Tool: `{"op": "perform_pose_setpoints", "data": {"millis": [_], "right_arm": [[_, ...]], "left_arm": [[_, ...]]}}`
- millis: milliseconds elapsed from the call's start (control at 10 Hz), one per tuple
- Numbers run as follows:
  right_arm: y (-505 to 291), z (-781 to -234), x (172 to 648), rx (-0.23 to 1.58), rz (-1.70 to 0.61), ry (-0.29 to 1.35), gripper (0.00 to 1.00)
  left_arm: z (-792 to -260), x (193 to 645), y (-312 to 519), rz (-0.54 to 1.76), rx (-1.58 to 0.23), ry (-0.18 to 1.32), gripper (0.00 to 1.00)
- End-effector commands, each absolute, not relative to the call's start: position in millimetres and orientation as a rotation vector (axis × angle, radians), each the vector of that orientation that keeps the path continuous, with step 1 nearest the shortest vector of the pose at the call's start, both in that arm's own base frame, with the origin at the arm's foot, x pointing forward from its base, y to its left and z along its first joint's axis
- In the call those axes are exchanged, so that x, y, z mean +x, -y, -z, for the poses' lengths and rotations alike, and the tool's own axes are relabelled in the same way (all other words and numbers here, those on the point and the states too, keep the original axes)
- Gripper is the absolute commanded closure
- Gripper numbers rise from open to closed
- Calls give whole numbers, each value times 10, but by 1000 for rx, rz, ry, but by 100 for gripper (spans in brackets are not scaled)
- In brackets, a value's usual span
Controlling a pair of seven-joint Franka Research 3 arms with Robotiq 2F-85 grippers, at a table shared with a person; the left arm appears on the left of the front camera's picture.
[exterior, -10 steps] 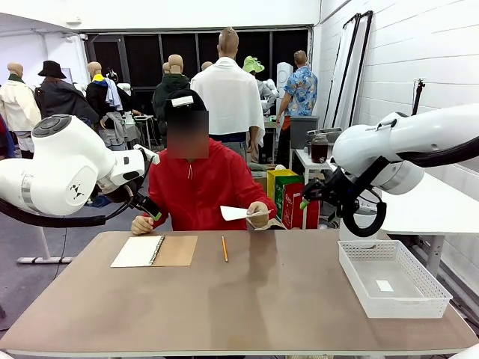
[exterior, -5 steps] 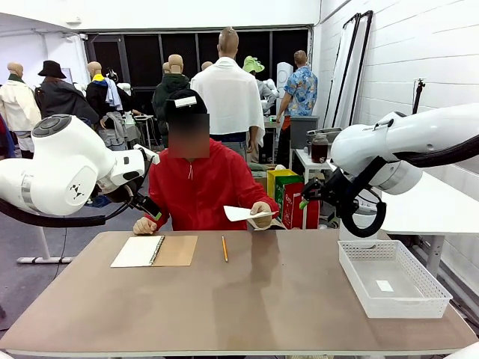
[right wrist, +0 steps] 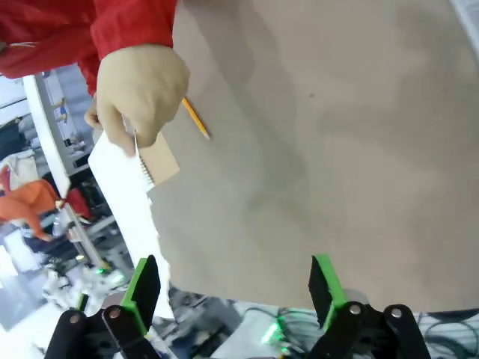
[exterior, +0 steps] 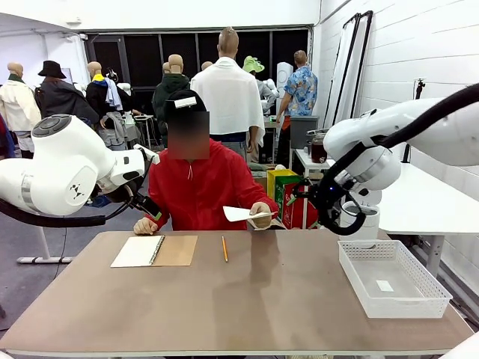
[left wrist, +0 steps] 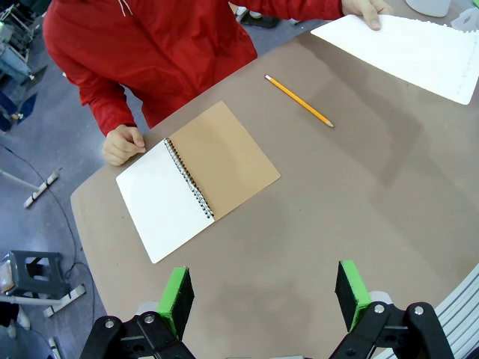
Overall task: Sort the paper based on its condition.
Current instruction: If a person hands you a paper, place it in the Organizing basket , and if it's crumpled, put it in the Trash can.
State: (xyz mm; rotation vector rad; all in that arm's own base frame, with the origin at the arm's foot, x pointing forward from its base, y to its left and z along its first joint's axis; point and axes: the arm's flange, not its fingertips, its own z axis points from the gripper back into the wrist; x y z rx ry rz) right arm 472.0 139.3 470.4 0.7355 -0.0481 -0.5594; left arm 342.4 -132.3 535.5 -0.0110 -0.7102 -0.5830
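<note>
A person's hand [exterior: 260, 216] holds the paper [exterior: 236, 213], a flat white uncrumpled sheet, above the bench [exterior: 262, 299]. The left fingers [left wrist: 177, 295] and right fingers [right wrist: 142, 288] are spread and empty.

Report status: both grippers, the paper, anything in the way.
Left gripper open, empty. Right gripper open, empty. Thin white paper sheet held up in person's hand. Yellow pencil, brown-covered spiral notebook lie apart from it; white mesh basket at robot's right.
</note>
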Motion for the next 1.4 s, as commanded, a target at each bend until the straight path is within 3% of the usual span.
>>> {"op": "perform_pose_setpoints", "data": {"millis": [0,300,1300], "right_arm": [[-1459,-4659,4940,870,662,-37,0],[-1524,-4501,5110,1028,634,-173,0],[-1707,-4331,5207,1037,645,-277,0]], "left_arm": [[-5362,3423,1324,586,-12,716,0],[-5362,3423,1324,586,-12,716,0],[-5362,3423,1324,586,-12,716,0]]}}
